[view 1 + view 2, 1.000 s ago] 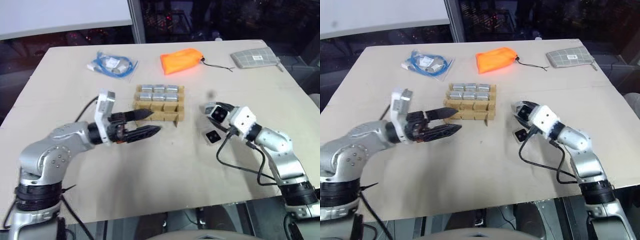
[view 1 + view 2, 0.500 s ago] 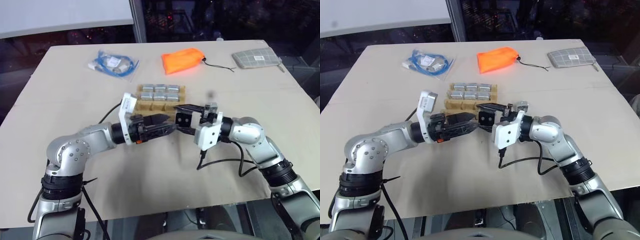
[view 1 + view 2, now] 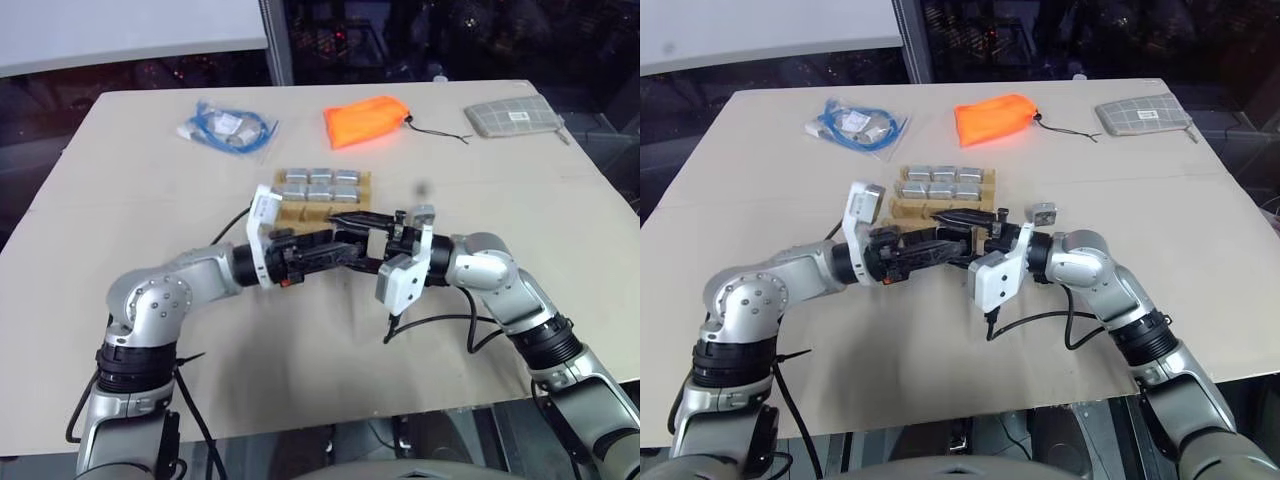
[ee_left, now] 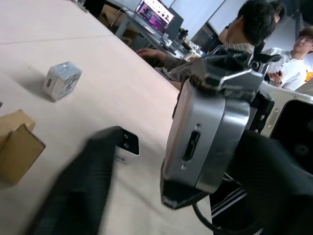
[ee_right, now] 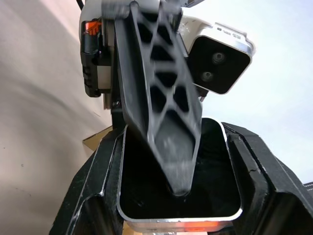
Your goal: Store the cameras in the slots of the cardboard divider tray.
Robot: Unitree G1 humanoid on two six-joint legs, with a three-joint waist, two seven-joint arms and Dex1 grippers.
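Step in hand: handover of one camera from claw to claw, judged from the two claws meeting mid-frame in the head views, just in front of the tray.
Left claw [image 3: 350, 247]: reaches in from the left, its fingers set either side of the held camera. One finger lies across the black face; whether the pinch is complete cannot be told.
Held camera [image 4: 203, 127]: silver-grey cube, rounded edges, a small port on one side, one black square face. It is raised off the bench [image 3: 300, 340], centre of frame.
Right claw [image 5: 171, 161]: pinching the held camera from two opposite sides.
Doing it well: the right claw should keep its pinch until the left has both fingers firm on flat faces. It should then spread and draw straight back, so the cube does not twist. The smooth metal sides look prone to slipping.
Cardboard divider tray [image 3: 300, 212]: upper centre, just behind the claws. Six cameras [image 3: 318, 185] fill its two far rows; the near row looks free.
Loose camera [image 3: 422, 213]: on the bench, right of the tray.
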